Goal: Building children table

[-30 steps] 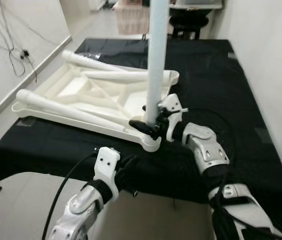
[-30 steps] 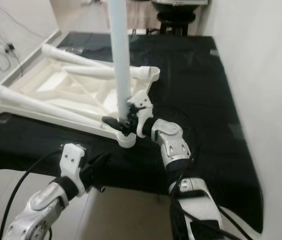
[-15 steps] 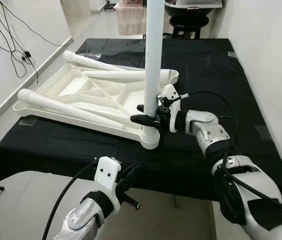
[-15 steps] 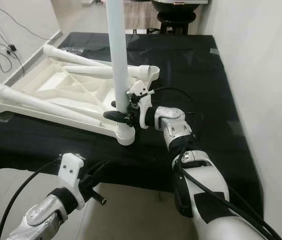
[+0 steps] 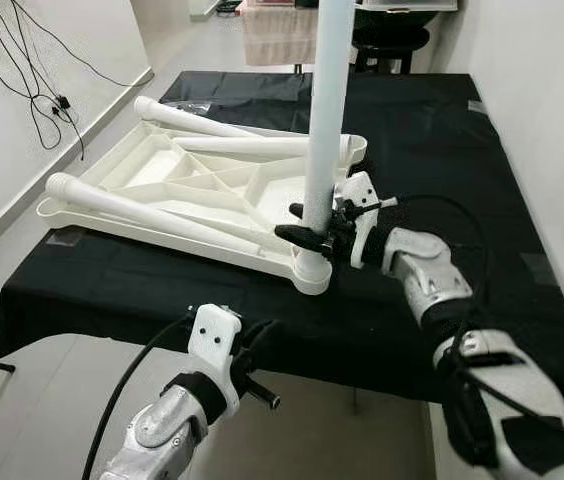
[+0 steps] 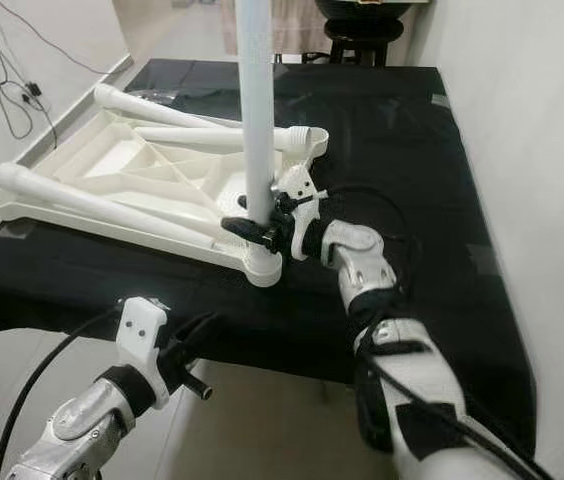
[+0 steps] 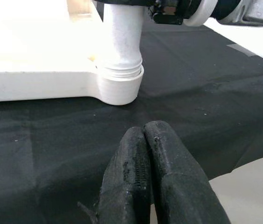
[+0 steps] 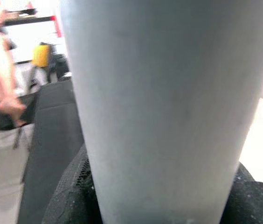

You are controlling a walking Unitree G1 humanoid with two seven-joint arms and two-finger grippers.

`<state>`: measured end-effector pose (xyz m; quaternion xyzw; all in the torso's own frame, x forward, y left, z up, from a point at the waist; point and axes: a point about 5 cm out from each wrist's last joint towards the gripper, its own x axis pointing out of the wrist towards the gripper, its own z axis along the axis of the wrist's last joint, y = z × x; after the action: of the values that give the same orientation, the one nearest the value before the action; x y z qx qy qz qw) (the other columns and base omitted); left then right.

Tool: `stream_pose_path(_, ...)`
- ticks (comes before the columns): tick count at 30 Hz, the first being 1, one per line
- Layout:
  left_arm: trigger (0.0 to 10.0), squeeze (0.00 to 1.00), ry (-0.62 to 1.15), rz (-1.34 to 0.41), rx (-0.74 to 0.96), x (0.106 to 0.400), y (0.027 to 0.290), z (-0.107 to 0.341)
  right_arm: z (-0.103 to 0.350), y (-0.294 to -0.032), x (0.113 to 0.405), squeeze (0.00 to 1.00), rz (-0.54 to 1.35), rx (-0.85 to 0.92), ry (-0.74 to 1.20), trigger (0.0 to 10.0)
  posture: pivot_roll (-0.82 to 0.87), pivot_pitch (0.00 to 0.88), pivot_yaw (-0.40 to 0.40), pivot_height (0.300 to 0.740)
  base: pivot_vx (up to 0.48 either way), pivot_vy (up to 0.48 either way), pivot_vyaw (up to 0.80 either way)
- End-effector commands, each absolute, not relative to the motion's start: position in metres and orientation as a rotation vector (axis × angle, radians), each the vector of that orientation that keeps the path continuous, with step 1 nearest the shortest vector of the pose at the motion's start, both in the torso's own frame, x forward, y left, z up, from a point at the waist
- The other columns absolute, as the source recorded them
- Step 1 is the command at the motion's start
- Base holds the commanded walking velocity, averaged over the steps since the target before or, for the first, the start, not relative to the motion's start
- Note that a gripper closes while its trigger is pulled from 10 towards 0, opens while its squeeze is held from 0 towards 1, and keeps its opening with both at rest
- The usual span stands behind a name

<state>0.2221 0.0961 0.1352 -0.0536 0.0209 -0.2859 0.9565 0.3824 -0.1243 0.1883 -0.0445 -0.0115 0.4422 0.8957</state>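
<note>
Centre of the left eye view: the right gripper (image 5: 314, 228) is clamped around a white table leg (image 5: 327, 110) that stands upright, its top running off the upper edge of the frame. The black fingers wrap the leg low down, just above where its foot sits in the corner socket (image 5: 310, 273) of the white tabletop (image 5: 212, 190). The tabletop lies upside down, ribbed underside showing, on a black cloth (image 5: 432, 140) that takes up the middle and right of the frame. Three more white legs lie flat on it: one along the near edge (image 5: 132, 207) at left centre, two along the far side (image 5: 192, 122) toward the upper left. In the right wrist view the pale leg (image 8: 169, 107) is gripped between the black pads (image 8: 73, 196). The left gripper (image 5: 259, 372) hangs at lower centre, in front of and below the cloth's near edge, holding nothing; in the left wrist view its fingers (image 7: 136, 186) are pressed together, facing the socket (image 7: 120, 86) from just short of it. Grey floor (image 5: 22, 390) sits lower left, a white wall (image 5: 552, 120) runs down the right, and black cables (image 5: 32, 80) trail at upper left.
</note>
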Motion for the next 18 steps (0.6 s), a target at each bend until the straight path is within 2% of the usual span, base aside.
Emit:
stream_pose_path(1,10.0,0.0,0.077,-0.572,-0.101,0.226,0.101,0.126,0.147,-0.125,0.369,0.0,0.623,-0.102,0.085,0.0,-0.06,0.101,0.064,0.74,0.0,0.0,0.0)
stream_pose_path(3,10.0,0.0,0.077,-0.572,-0.101,0.226,0.101,0.126,0.147,-0.125,0.369,0.0,0.623,-0.102,0.085,0.0,-0.06,0.101,0.064,0.74,0.0,0.0,0.0)
stream_pose_path(4,10.0,0.0,0.079,-0.571,-0.09,0.229,0.103,0.125,0.135,-0.126,0.358,0.0,0.436,-0.15,0.093,0.0,-0.06,0.096,0.066,0.74,0.0,0.0,0.0)
stream_pose_path(8,10.0,0.0,0.079,-0.571,-0.09,0.229,0.103,0.125,0.135,-0.126,0.358,0.0,0.436,-0.15,0.093,0.0,-0.06,0.096,0.066,0.74,0.0,0.0,0.0)
stream_pose_path(9,10.0,0.0,0.082,-0.573,-0.084,0.234,0.104,0.123,0.13,-0.127,0.354,0.0,0.309,-0.169,0.094,0.0,-0.05,0.074,0.053,0.74,0.0,0.0,0.0)
stream_pose_path(12,10.0,0.0,0.081,-0.564,-0.08,0.237,0.105,0.122,0.128,-0.125,0.354,0.0,0.253,-0.17,0.092,0.0,-0.05,0.064,0.046,0.74,0.0,0.0,0.0)
stream_pose_path(18,10.0,0.0,0.078,-0.554,-0.079,0.241,0.105,0.122,0.13,-0.12,0.36,0.0,0.261,-0.15,0.092,0.0,-0.05,0.063,0.044,0.74,0.0,0.0,0.0)
